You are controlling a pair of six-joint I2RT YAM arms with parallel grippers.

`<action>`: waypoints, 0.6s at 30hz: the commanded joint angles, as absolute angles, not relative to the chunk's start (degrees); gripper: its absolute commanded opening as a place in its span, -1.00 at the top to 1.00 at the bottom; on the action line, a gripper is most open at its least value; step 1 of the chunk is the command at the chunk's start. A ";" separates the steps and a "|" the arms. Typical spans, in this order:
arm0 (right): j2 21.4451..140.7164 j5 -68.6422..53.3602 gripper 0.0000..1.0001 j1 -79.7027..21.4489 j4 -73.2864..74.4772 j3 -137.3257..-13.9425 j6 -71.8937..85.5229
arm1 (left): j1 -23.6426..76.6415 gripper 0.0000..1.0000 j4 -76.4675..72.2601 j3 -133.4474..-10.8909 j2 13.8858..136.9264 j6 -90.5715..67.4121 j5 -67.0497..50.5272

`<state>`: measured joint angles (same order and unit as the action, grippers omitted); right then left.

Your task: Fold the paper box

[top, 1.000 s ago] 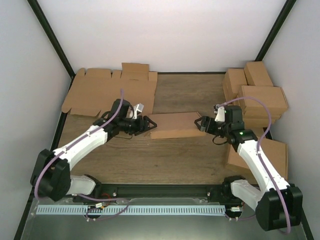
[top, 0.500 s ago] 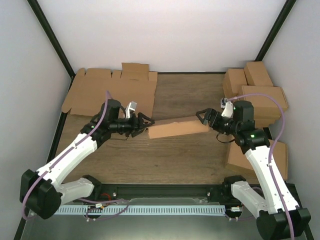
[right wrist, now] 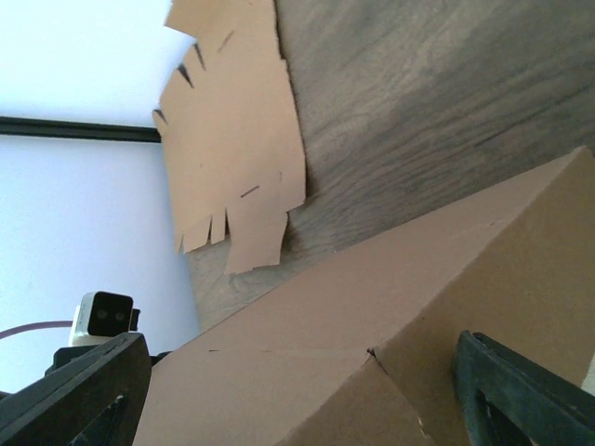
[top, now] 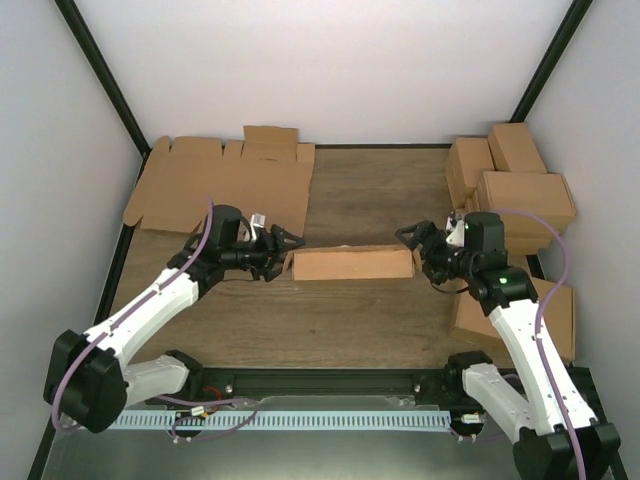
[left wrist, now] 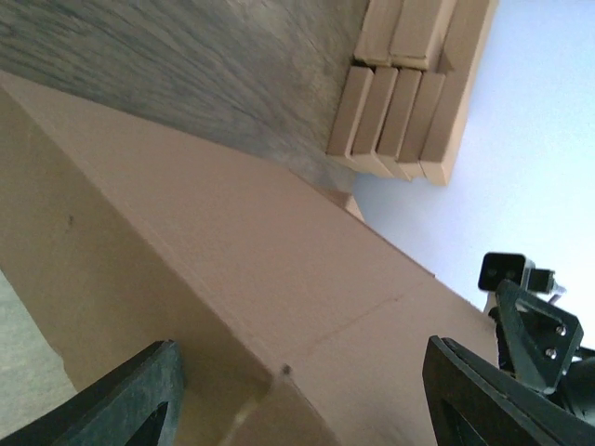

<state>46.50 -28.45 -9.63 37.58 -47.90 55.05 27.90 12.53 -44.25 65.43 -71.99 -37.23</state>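
Observation:
The paper box (top: 352,264) is a closed, shallow brown cardboard box standing on its long edge at the middle of the wooden table. My left gripper (top: 283,248) stands open at its left end, and my right gripper (top: 415,247) stands open at its right end. In the left wrist view the paper box (left wrist: 279,242) fills the frame between the dark fingertips (left wrist: 130,400) of the left gripper (left wrist: 297,409). Seen from the right wrist, the paper box (right wrist: 390,307) spans the wide gap of the right gripper (right wrist: 302,400). Neither gripper clamps it.
A bundle of flat notched cardboard sheets (top: 225,185) lies at the back left, also in the right wrist view as the sheets (right wrist: 237,139). Stacked brown cartons (top: 510,185) fill the back right corner, and one more carton (top: 545,310) sits beside the right arm.
The box was lifted and tilted between both grippers; now it stands on its long edge on the table. Both grippers have opened wider and let it go, with the arms drawn slightly outward.

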 commanded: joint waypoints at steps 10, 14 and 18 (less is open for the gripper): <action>51.84 -25.11 -0.90 -10.54 32.51 -46.21 56.41 | 23.00 -0.61 10.41 -49.04 72.60 -67.74 -37.35; 51.70 -22.92 -0.99 -10.54 31.71 -46.91 53.69 | 22.43 -0.76 13.18 -51.72 73.24 -64.15 -36.49; 51.33 -20.55 -1.00 -10.55 30.86 -47.17 50.96 | 22.20 -0.88 14.79 -53.30 73.46 -60.90 -35.28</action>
<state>51.92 -24.25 -10.26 32.36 -45.23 54.76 22.61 12.56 -50.87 72.84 -65.45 -36.56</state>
